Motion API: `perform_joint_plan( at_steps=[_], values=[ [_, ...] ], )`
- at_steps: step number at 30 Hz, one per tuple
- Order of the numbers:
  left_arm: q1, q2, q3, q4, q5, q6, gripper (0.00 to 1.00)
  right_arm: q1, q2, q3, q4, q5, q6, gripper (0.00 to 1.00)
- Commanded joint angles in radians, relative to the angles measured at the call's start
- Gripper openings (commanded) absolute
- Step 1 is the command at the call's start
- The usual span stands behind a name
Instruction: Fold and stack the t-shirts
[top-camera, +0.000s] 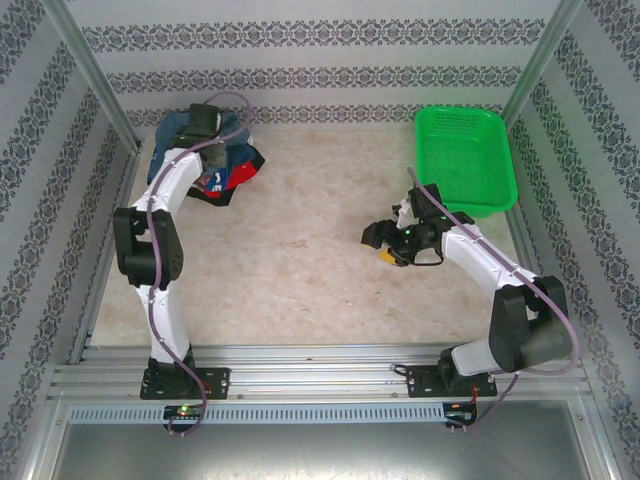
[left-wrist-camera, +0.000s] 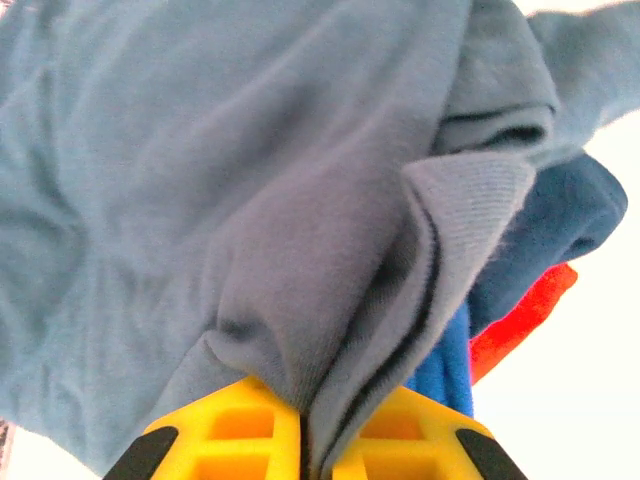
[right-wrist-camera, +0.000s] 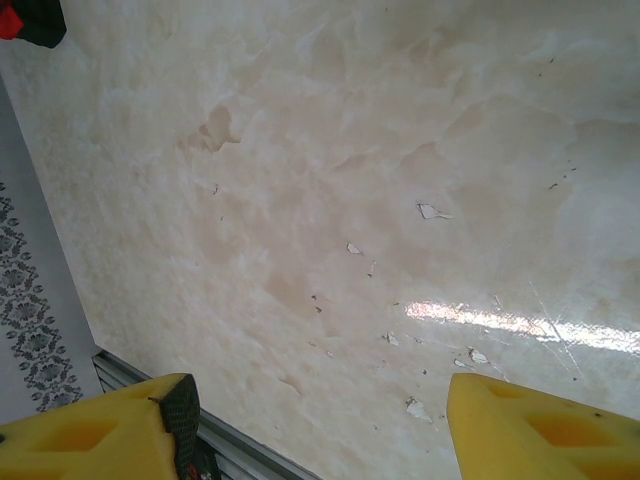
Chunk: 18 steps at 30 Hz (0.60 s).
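A heap of t-shirts (top-camera: 215, 160) lies at the table's far left corner, with blue, red and black cloth showing. My left gripper (top-camera: 208, 125) is raised over the heap. In the left wrist view its yellow fingers (left-wrist-camera: 230, 430) are shut on a fold of the slate-blue t-shirt (left-wrist-camera: 250, 200), with a bright blue shirt (left-wrist-camera: 445, 365) and a red one (left-wrist-camera: 520, 320) beneath it. My right gripper (top-camera: 385, 243) hovers open over bare table right of centre, its fingers (right-wrist-camera: 520, 425) wide apart with nothing between them.
A green mesh basket (top-camera: 463, 160) stands at the far right of the marble table (top-camera: 300, 270). Patterned walls enclose the back and sides. An aluminium rail (top-camera: 320, 365) runs along the near edge by the arm bases.
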Motion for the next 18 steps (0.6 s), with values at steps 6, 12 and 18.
perform_joint_plan(
  at_steps=[6, 12, 18],
  values=[
    [0.061, -0.071, -0.067, 0.102, 0.189, -0.083, 0.03, -0.008, 0.008, 0.009, 0.015, -0.017, 0.007, 0.68],
    [0.029, -0.049, -0.174, 0.167, 0.288, -0.088, 0.06, -0.006, 0.014, 0.015, 0.014, -0.016, 0.007, 0.68],
    [-0.002, 0.008, -0.221, 0.205, 0.345, -0.139, 0.12, -0.006, 0.007, 0.019, 0.005, -0.011, 0.008, 0.68]
  ],
)
